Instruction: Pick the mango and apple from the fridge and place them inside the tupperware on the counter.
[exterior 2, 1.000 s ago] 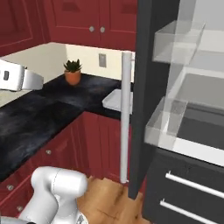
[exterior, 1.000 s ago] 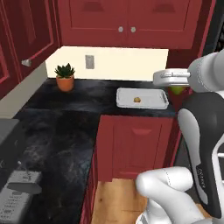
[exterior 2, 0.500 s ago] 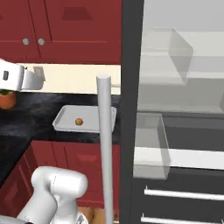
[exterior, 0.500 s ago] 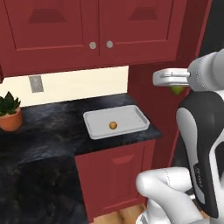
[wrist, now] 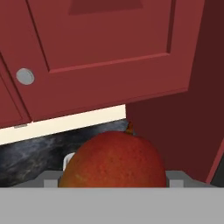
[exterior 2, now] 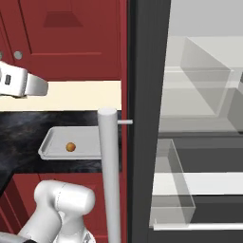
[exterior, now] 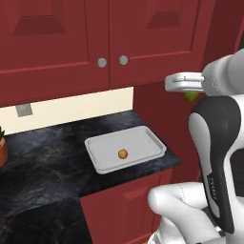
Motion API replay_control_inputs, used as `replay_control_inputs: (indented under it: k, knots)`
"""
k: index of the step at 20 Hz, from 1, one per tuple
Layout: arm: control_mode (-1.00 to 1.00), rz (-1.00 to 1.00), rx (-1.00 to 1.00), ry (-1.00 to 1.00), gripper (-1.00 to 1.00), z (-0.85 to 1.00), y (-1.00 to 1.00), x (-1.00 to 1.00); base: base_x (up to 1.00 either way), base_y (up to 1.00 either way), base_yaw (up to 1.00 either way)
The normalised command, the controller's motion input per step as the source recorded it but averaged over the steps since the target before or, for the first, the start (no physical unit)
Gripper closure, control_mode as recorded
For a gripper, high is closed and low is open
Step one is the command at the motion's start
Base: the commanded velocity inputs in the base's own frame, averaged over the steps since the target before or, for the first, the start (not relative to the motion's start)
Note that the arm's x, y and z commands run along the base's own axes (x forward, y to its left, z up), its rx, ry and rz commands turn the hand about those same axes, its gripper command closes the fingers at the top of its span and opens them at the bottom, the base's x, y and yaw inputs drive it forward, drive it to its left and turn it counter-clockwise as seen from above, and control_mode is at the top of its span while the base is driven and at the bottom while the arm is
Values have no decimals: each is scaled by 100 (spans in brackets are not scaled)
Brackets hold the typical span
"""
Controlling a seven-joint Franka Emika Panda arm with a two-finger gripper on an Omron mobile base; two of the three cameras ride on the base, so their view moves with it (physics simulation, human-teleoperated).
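Observation:
The mango, red with a yellowish underside, sits low and close in the hand view, held between the fingers. My gripper is shut on it, high in the air to the right of the tupperware; a green bit of the mango peeks out under the hand. The light-grey tupperware lies on the black counter, with the small orange apple inside it. From the right, the apple rests in the tupperware. The fridge stands open at the right.
The fridge door edge and its grey bar handle stand between the counter and the fridge's clear shelves and bins. Dark-red upper cabinets hang over the counter. A red side panel borders the tupperware's right side.
The base has moved, so the whole scene shifted: the tupperware slid toward the middle and looms larger. The gripper keeps the mango at the same height.

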Motion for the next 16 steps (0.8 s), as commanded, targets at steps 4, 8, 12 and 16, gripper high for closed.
replay_control_inputs:
  k: [4, 8, 12, 16]
  knots:
    - [-100, 8, -4, 27, 100, -37, 11, 8, 15, 1, 1]
    - [-100, 19, -11, 62, 100, -91, 35, 7, 0, 0, 0]
    - [-100, 8, -6, 42, 100, -92, 23, 2, 0, 0, 0]
    - [-100, 0, -4, 24, 100, -81, 3, 20, 0, 0, 0]
